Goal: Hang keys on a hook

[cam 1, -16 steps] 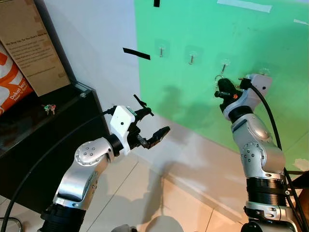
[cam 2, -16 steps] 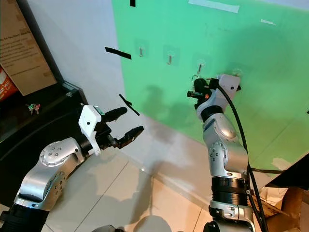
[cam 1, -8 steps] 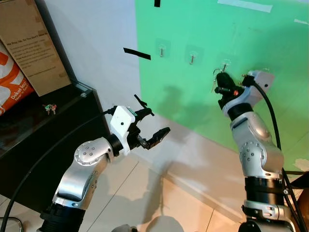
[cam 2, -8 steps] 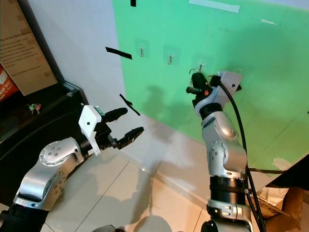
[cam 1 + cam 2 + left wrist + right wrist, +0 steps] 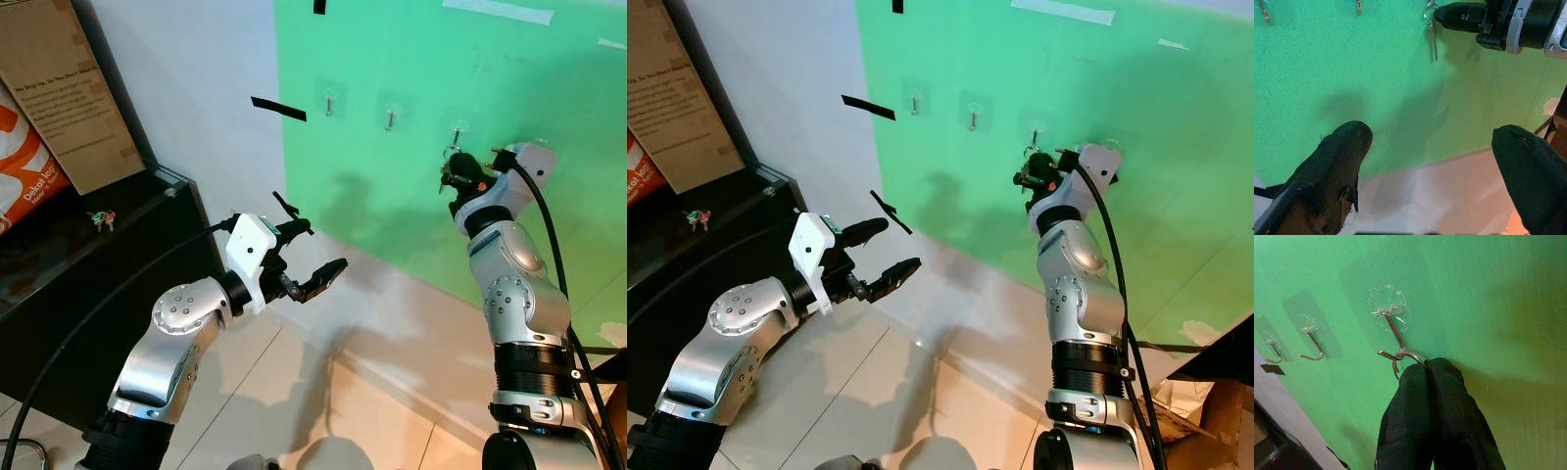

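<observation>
My right gripper point(image 5: 450, 176) is raised against the green wall and shut on a metal key ring point(image 5: 1399, 358). The ring lies across the curved end of the third hook point(image 5: 1393, 335), counting from the left, of a row of four clear stick-on hooks point(image 5: 457, 132). In the left wrist view a key point(image 5: 1434, 40) dangles straight down from the ring, just off the right fingertips point(image 5: 1449, 15). My left gripper point(image 5: 315, 248) is held out open, low and to the left, well away from the hooks, with nothing in it.
Two bare hooks point(image 5: 328, 101) point(image 5: 390, 119) lie left of the one in use. A black cabinet point(image 5: 88, 264) at the left carries a second small bunch of keys point(image 5: 100, 219), a cardboard box point(image 5: 69, 88) and an orange bag point(image 5: 24, 166). Tiled floor lies below.
My right gripper shifted the key ring a little at the wall, so that it now lies over the third hook. The left arm has stayed still.
</observation>
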Robot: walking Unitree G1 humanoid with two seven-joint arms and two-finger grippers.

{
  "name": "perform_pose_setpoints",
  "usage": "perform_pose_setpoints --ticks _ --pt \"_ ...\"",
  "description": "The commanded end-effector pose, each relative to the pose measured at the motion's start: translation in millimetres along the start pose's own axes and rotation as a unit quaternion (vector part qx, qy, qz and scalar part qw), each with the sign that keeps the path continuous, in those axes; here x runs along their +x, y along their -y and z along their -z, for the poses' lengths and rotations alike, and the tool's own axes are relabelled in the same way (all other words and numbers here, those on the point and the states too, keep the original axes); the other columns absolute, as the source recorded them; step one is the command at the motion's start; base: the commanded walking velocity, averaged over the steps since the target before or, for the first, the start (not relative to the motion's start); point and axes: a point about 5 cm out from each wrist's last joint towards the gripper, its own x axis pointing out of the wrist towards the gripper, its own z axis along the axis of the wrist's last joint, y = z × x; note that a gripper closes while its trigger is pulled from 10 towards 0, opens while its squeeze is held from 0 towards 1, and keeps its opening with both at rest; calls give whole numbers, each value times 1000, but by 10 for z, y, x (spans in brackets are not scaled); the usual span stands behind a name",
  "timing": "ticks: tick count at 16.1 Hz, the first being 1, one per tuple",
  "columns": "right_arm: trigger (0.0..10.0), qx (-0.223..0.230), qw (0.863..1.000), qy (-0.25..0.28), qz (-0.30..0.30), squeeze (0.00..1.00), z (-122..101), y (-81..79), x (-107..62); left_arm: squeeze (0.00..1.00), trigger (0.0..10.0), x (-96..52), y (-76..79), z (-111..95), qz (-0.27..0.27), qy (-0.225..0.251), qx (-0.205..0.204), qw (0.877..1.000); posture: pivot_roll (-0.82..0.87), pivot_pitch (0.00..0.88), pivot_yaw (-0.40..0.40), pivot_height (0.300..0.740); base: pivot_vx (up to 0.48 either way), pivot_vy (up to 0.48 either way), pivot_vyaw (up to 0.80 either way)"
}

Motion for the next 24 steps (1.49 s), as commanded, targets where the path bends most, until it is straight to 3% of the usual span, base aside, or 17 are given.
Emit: perform_pose_setpoints --ticks 1,7,8,9,11,12,15,19,21,23,24 --pt "10000 3 1000 -4 20 0 11 61 10 0 10000 7 -8 -25 6 -2 4 1000 -58 0 71 740 0 0 0" --pt "10000 -2 1000 -4 5 0 63 44 -25 0 10000 22 -3 -31 11 -1 5 1000 -65 0 81 740 0 0 0" --pt "10000 -4 1000 -1 7 1000 60 46 -27 0 10000 23 -3 -33 11 -1 6 1000 -65 0 81 740 0 0 0" --pt "10000 -20 1000 9 12 1000 50 65 -41 0 10000 23 -7 -42 7 3 7 1000 -60 0 79 740 0 0 0" --pt "10000 -25 998 43 -47 1000 23 -42 -104 0 10000 25 -33 -73 -8 17 1 1000 -58 0 77 740 0 0 0" --pt "10000 -63 996 48 -42 1000 49 -39 -138 0 10000 27 -32 -69 -10 17 0 1000 -61 0 78 740 0 0 0" --pt "10000 -91 993 62 -36 1000 106 -17 -217 0 10000 30 -26 -47 -22 18 -8 1000 -65 0 77 740 0 0 0" --pt "10000 -48 998 28 -22 1000 232 17 -317 0 10000 -10 -81 20 -80 14 -25 996 -64 0 71 740 0 0 0" --pt "10000 -53 999 8 -8 1000 302 47 -360 0 10000 -53 -132 72 -130 7 -19 991 -59 0 64 740 0 0 0" --pt "10000 -67 995 -49 -53 1000 461 31 -477 0 10000 -122 -203 145 -197 -8 -15 980 -54 0 58 740 0 0 0" --pt "10000 -74 994 -52 -55 1000 474 28 -490 0 10000 -129 -207 146 -202 -5 -14 979 -54 0 58 740 0 0 0"
